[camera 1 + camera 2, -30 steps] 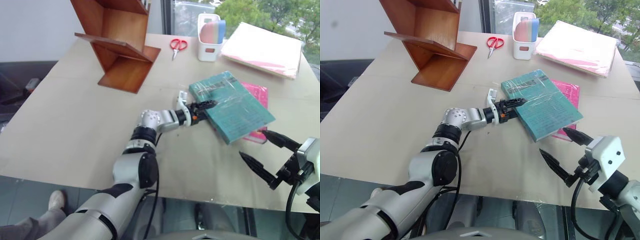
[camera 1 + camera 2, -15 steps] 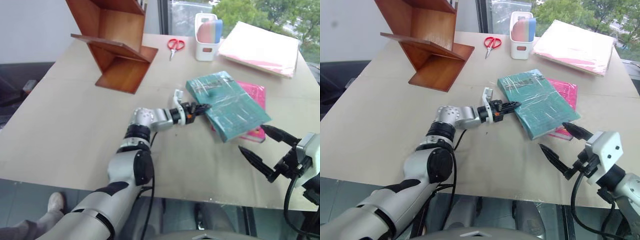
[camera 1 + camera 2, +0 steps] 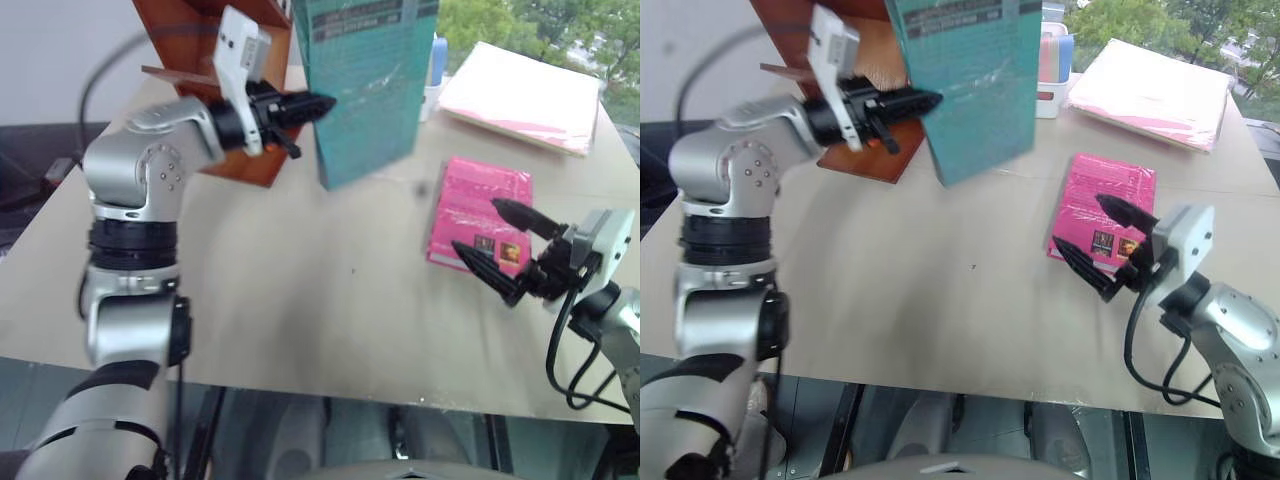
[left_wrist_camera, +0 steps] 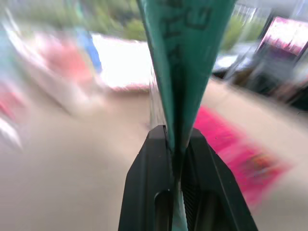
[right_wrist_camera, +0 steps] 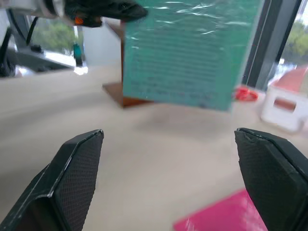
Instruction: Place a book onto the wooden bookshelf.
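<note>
upper left of the frame: left claw (image 3: pixel 305 105) clamped tight on one edge of the book (image 3: pixel 365 85), fingers (image 4: pixel 192 192) pinching its spine side.
book now: lifted clear off the desk (image 3: pixel 300 300), hanging upright in the air at top centre, dark title band uppermost, just in front of the wooden bookshelf (image 3: pixel 190 40).
just changed: half a second ago the book lay flat at centre right on top of the pink book (image 3: pixel 480 215); now it is up, and the pink book lies uncovered.
meaning: pick-up looks done; what seems left is carrying it into a shelf bay and letting go.
lower right: right claw (image 3: pixel 497 245) spread wide, holding nothing, hovering over the pink book's near edge.
hard to make out: book's top is cut off by the frame edge; most of the bookshelf is hidden behind arm and book; left wrist view is smeared by motion.
</note>
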{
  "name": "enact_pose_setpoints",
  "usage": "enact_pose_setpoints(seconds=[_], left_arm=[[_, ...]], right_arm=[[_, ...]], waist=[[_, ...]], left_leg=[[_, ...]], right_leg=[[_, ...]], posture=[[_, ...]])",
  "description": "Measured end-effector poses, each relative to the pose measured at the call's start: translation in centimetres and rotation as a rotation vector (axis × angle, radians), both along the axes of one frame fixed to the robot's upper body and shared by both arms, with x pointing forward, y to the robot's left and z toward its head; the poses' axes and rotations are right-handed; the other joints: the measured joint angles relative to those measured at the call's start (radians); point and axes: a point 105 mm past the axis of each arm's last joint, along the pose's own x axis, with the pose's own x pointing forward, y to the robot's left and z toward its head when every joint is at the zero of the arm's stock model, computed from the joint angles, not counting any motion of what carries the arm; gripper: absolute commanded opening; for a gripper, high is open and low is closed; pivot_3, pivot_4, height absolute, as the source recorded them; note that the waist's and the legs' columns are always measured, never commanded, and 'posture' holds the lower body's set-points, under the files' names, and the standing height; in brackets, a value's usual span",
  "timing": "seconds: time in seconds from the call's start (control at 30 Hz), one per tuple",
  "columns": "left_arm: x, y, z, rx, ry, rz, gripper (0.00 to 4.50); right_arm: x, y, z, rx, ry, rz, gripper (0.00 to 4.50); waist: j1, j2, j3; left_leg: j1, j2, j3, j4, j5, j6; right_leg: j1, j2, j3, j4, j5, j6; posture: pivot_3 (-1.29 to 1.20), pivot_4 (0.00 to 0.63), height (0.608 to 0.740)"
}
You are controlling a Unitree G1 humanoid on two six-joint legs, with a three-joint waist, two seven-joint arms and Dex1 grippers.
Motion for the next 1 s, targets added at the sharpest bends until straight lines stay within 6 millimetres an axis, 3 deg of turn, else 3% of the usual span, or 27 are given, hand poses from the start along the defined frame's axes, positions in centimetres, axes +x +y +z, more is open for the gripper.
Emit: enact_pose_setpoints(seconds=[0.1,0.2,0.23,0.33,0.37,0.47,0.63,0.77,1.0], left_arm=[[-1.4,-0.1,3.2,0.276,-0.298,-0.042,0.06],[-3.2,0.4,7.1,0.449,-0.495,-0.054,0.06],[-3.3,0.7,7.3,0.478,-0.508,-0.049,0.06],[-2.6,2.1,6.9,0.602,-0.486,-0.017,0.06],[-1.4,4.2,6.3,0.718,-0.426,0.064,0.06],[0.1,8.4,5.7,0.842,-0.304,0.232,0.06],[2.4,14.2,4.6,0.968,-0.214,0.5,0.06],[3.4,15.0,3.4,0.994,-0.236,0.517,0.06],[4.2,15.7,1.7,1.014,-0.262,0.521,0.06]], right_arm=[[0.7,-0.1,0.6,0.019,-0.016,0.01,4.5],[1.1,-0.3,0.4,0.028,-0.008,0.017,4.5],[1.2,-0.3,0.4,0.029,-0.01,0.016,4.5],[1.4,-0.3,0.4,0.033,-0.012,0.02,4.5],[1.6,0.0,0.6,0.036,-0.022,0.032,4.5],[1.7,0.1,0.6,0.034,-0.031,0.04,4.5],[2.3,0.5,2.4,0.042,-0.09,0.054,4.5],[2.5,1.2,4.8,0.002,-0.162,0.086,4.5],[2.6,1.7,4.1,-0.025,-0.116,0.129,4.5]], waist=[[0.01,-0.001,0.001],[0.006,-0.001,0.001],[0.0,0.0,0.0],[-0.007,0.0,0.0],[-0.017,0.001,0.001],[-0.031,0.001,0.001],[-0.029,0.0,0.002],[-0.031,0.001,0.002],[-0.042,0.0,0.002]], left_leg=[[-0.005,-0.001,-0.002,0.001,-0.003,0.004],[-0.006,-0.001,-0.001,0.002,-0.003,0.005],[-0.005,-0.001,-0.001,0.001,-0.003,0.005],[-0.004,0.0,-0.001,0.001,-0.003,0.005],[-0.004,0.0,-0.001,0.001,-0.003,0.005],[-0.005,0.001,0.0,0.0,-0.003,0.006],[-0.007,0.0,0.0,0.001,-0.003,0.006],[-0.006,0.001,0.001,0.001,-0.003,0.006],[-0.005,0.002,0.003,0.001,-0.003,0.006]], right_leg=[[-0.002,0.0,-0.003,-0.002,0.0,0.0],[-0.002,0.0,-0.003,-0.004,0.0,0.0],[-0.002,0.0,-0.002,-0.004,0.0,0.0],[-0.003,0.001,-0.002,-0.001,0.0,0.0],[-0.005,0.001,-0.001,0.001,0.0,0.0],[-0.007,0.002,0.0,0.003,0.0,0.0],[-0.008,0.001,0.0,0.003,0.0,0.001],[-0.009,0.001,0.0,0.005,0.0,0.0],[-0.009,0.002,0.003,0.007,0.0,0.0]], posture=[[0.0,0.15,0.74],[0.0,0.15,0.74],[0.0,0.15,0.74],[0.0,0.15,0.74],[0.0,0.15,0.74],[0.0,0.15,0.74],[0.0,0.15,0.74],[0.0,0.15,0.74],[0.0,0.15,0.74]])
